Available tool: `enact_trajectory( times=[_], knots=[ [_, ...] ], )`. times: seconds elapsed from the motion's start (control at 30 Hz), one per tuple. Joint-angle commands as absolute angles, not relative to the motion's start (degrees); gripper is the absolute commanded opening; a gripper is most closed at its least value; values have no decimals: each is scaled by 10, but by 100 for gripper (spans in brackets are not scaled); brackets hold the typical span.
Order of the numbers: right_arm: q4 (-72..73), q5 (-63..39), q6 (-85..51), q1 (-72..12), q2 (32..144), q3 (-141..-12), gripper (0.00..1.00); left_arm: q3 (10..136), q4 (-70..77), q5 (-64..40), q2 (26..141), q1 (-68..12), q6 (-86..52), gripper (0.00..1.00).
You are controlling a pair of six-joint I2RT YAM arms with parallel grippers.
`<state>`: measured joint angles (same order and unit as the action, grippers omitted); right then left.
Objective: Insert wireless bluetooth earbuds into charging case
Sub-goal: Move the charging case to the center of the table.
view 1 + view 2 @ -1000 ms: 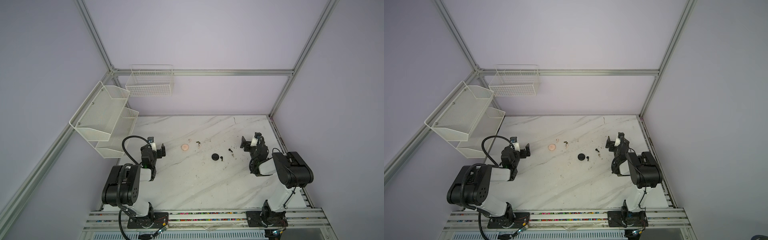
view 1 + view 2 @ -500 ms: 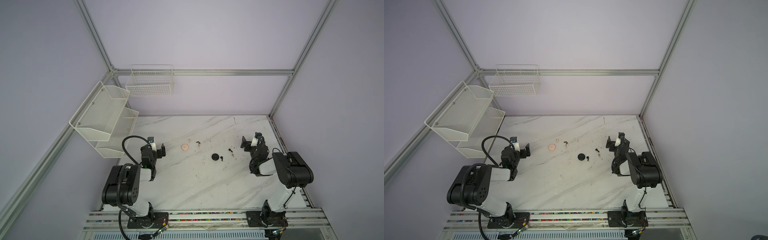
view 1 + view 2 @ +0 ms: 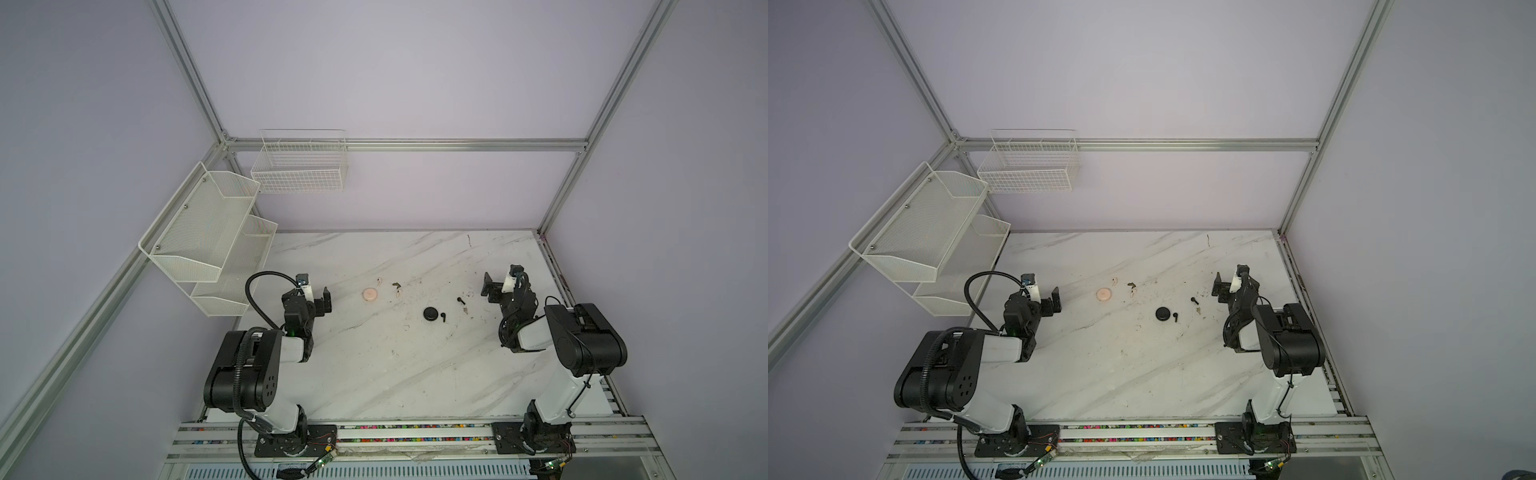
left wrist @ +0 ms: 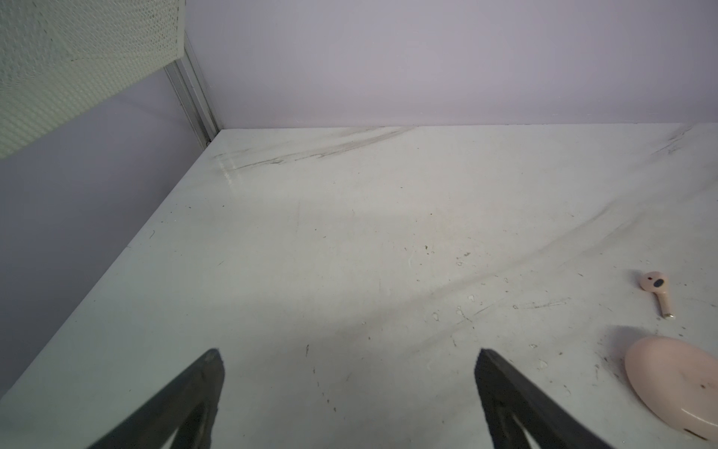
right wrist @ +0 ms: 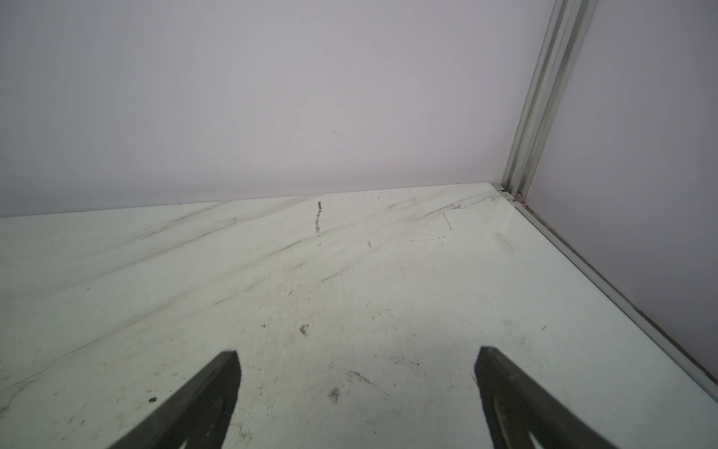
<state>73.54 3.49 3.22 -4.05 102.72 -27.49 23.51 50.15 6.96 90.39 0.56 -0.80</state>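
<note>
Pink charging case (image 4: 676, 383): cut off by the frame edge in the left wrist view. Mesh shelf (image 4: 77, 58): one corner only, same view. Left gripper (image 4: 349, 352), right gripper (image 5: 357, 352): finger bases out of frame in the wrist views. In a top view, nearer black earbud (image 3: 443, 316), farther black earbud (image 3: 459, 299), left pale earbud (image 3: 379, 281), right pale earbud (image 3: 398, 293): too small to tell orientation. Brownish speck (image 3: 396, 285): too small to identify.

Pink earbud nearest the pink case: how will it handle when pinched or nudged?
Probably rigid and light: the pink earbud looks like a tiny hard shell. Lying on its side on the smooth table, its rounded head would likely make it pivot or skid when nudged.
</note>
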Motion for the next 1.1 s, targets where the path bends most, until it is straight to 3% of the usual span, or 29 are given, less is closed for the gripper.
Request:
enact_trajectory(
  times=[0.0, 1.07],
  knots=[
    [758, 37, 30, -38, 1022, -272, 97, 220, 537, 84, 900, 3, -4, 100],
    [758, 40, 31, -38, 1021, -272, 98, 216, 543, 114, 900, -10, 2, 100]
  ],
)
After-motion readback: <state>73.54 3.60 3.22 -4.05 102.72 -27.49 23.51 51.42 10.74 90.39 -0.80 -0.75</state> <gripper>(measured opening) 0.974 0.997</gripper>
